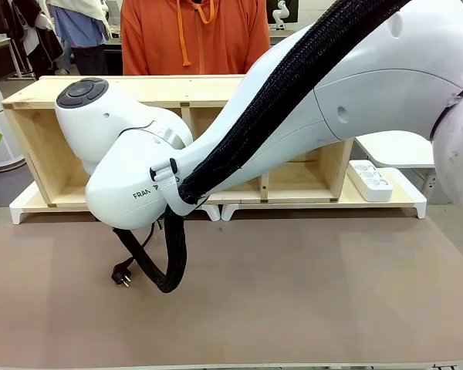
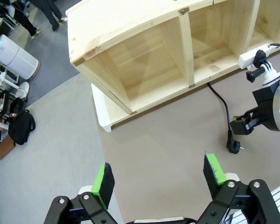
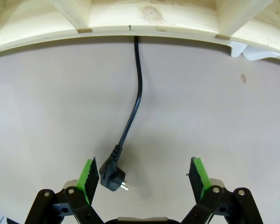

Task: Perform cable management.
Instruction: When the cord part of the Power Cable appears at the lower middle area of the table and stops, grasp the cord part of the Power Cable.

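Currently sees the right gripper (image 3: 143, 176) spread wide above the brown table (image 3: 233, 121), gripping nothing. Finds the cable's black plug (image 3: 113, 177) lying flat between the fingers, just beside one green pad (image 3: 88, 179); cannot tell whether touching. Follows the cable (image 3: 138, 88) ahead of the fingers, curving away and slipping under the wooden shelf (image 3: 149, 16). Farther out, notes the left gripper (image 2: 158, 179) likewise wide open and empty, short of the shelf's end compartment. Spots a white power strip (image 1: 369, 181) beside the shelf's other end.
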### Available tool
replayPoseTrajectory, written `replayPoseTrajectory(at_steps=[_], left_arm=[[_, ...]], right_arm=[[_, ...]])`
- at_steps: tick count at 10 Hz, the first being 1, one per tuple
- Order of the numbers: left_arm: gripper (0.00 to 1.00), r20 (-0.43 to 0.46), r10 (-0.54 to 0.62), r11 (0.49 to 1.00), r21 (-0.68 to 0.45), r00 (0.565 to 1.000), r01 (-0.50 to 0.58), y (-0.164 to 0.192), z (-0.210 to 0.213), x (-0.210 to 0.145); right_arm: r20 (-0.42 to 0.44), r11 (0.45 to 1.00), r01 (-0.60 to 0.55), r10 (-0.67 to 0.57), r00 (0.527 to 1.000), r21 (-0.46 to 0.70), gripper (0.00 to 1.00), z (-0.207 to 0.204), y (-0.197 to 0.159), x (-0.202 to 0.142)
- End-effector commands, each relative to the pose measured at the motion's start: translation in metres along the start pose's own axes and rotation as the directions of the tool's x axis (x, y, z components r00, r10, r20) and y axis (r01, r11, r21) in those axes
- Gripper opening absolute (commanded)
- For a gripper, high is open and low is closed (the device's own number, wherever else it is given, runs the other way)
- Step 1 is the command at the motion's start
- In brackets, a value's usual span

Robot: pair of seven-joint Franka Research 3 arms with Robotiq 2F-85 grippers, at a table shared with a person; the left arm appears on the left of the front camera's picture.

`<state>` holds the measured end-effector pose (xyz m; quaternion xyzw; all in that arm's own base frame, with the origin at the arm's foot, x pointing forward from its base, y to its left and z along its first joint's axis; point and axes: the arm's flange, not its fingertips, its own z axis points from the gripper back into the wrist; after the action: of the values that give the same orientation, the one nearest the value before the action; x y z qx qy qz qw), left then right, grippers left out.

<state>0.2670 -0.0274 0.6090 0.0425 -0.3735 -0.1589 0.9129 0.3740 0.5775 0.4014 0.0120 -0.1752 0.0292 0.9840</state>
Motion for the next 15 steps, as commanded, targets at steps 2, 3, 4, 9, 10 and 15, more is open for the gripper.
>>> replayPoseTrajectory(at_steps=[2,3,4,9,10,15], left_arm=[[1.00,0.000,0.000,1.000,0.003,1.000,0.000,0.001,0.000,0.000],[1.00,0.000,0.000,1.000,0.003,1.000,0.000,0.001,0.000,0.000],[1.00,0.000,0.000,1.000,0.003,1.000,0.000,0.001,0.000,0.000],[1.00,0.000,0.000,1.000,0.003,1.000,0.000,0.001,0.000,0.000],[1.00,0.000,0.000,1.000,0.003,1.000,0.000,0.001,0.000,0.000],[1.00,0.000,0.000,1.000,0.003,1.000,0.000,0.001,0.000,0.000]], right_arm=[[-0.005,1.000,-0.004,0.004,1.000,0.004,1.00,0.001,-0.001,0.001],[0.000,1.000,0.001,-0.001,1.000,0.000,1.00,0.000,0.000,0.000],[-0.027,1.000,0.012,-0.012,1.000,-0.004,1.00,-0.010,0.003,0.005],[-0.123,0.997,0.023,-0.014,0.992,0.074,1.00,-0.029,0.024,0.009],[-0.150,0.996,0.048,-0.036,0.988,0.077,1.00,-0.031,0.028,0.009],[-0.247,0.994,0.078,-0.056,0.967,0.081,1.00,-0.064,0.041,0.013]])
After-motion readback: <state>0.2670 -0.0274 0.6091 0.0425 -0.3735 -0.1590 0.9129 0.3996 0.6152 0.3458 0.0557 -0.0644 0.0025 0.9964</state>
